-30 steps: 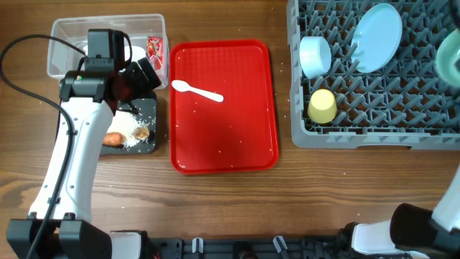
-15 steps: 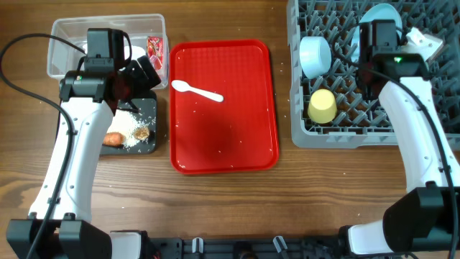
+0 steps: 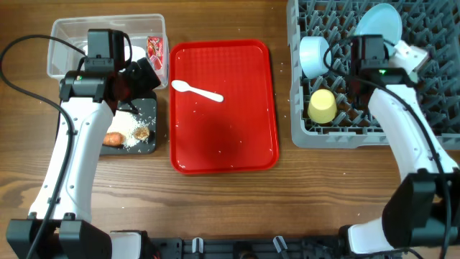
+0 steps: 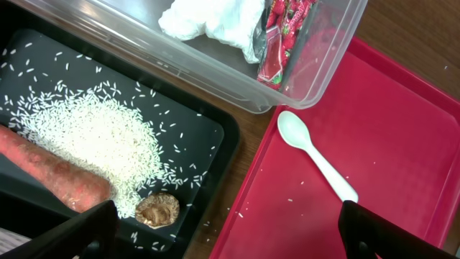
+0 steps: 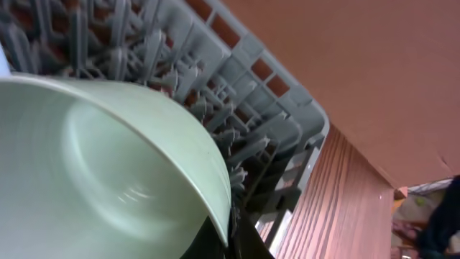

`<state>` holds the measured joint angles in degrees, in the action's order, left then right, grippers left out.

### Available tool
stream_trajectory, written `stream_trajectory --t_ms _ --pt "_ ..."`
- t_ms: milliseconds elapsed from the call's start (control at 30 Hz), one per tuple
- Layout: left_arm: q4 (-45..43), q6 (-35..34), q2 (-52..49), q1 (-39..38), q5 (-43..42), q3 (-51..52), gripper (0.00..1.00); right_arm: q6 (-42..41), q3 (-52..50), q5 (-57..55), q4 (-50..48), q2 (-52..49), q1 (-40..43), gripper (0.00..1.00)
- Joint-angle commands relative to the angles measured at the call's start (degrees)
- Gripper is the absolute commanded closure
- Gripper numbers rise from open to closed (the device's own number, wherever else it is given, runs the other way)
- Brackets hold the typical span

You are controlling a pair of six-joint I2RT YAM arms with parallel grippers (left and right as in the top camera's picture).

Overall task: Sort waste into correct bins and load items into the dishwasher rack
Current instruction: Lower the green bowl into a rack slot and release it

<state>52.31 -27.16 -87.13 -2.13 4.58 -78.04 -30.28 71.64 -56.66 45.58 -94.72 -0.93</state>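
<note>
Mint bowl [image 5: 108, 165] fills the right wrist view, tilted on edge over the grey rack [image 5: 244, 101]. The right claw [image 5: 228, 241] pinches the bowl's rim at the bottom of the picture. Seen from overhead, the rack holds a plate [image 3: 381, 21] standing among the pegs. A blue bowl [image 3: 315, 55] lies on its side there, and a yellow cup [image 3: 322, 106] sits near the front left corner.

The left claw [image 4: 226, 234] hangs with its fingers spread wide, gripping nothing, above the right edge of the black tray [image 4: 208, 137]. On that tray lie a carrot [image 4: 54, 173], a heap of rice [image 4: 100, 140] and a brown lump [image 4: 157, 208]. The clear tub [image 4: 215, 75] behind it holds a napkin [image 4: 208, 18] and a wrapper [image 4: 277, 39]. A spoon [image 4: 316, 158] lies on the red tray [image 4: 402, 108].
</note>
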Motion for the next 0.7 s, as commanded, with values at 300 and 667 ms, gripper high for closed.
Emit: stream_trajectory --t_ms 300,667 --pt "0.02 -0.55 -0.33 0.0 -0.07 0.37 0.02 0.2 -2.01 -0.02 -2.84 -3.61 0.13 0.96" --pt "0.04 -0.52 -0.33 0.0 -0.07 0.37 0.01 0.15 -2.01 -1.68 1.36 -3.63 -2.64 0.96"
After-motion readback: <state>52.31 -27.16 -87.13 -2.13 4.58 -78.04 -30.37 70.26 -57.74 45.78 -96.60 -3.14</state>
